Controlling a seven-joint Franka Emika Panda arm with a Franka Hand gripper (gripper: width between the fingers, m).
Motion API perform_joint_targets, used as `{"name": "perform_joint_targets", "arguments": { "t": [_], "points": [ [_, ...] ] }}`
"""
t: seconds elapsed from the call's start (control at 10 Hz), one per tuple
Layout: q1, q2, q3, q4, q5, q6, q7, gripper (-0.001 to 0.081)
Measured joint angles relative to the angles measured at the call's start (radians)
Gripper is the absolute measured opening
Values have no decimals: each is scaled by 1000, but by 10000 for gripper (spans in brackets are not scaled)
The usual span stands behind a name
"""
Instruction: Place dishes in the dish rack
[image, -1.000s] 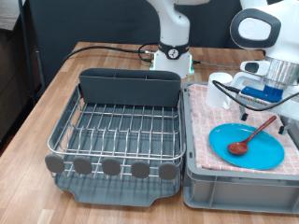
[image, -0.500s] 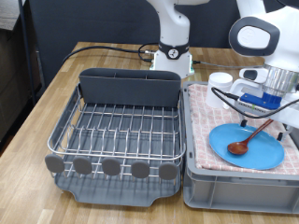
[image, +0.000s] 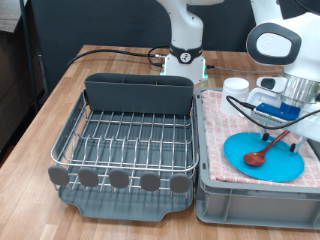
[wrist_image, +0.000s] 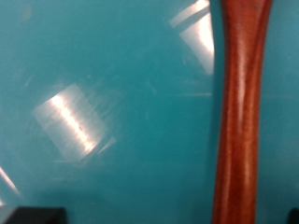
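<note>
**Gripper low over spoon on plate**

From my remote station I read the wrist view first: the spoon (wrist_image: 241, 112) handle runs lengthwise just beyond the fingers, lying on the plate (wrist_image: 103, 112). Two dark finger tips show at the frame corners, one either side of the handle, so I take the fingers as spread and gripping nothing.

In the exterior view, the gripper (image: 281, 137) sits directly above the spoon (image: 268, 148), which rests on the plate (image: 240, 155) inside the tub (image: 250, 200). The cup (image: 235, 87) stands beyond the fingers, near the tub's far left corner, inside it. The rack (image: 125, 140) lies well apart, towards the exterior view's left, with no dishes in it.
</note>
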Motion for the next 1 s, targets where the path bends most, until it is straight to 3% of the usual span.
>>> {"name": "perform_joint_targets", "arguments": {
  "t": [0.1,0.2,0.3,0.4,0.5,0.8,1.0],
  "points": [
    [0,0,-1,0,-7,0,7,510],
    [1,0,-2,0,-9,0,8,348],
    [1,0,-2,0,-10,0,9,348],
    [1,0,-3,0,-11,0,10,164],
    [1,1,-4,0,-11,1,12,90],
    [0,-8,9,10,14,-34,-16,90],
    [-8,-50,37,18,93,-83,-88,90]
  ]
}}
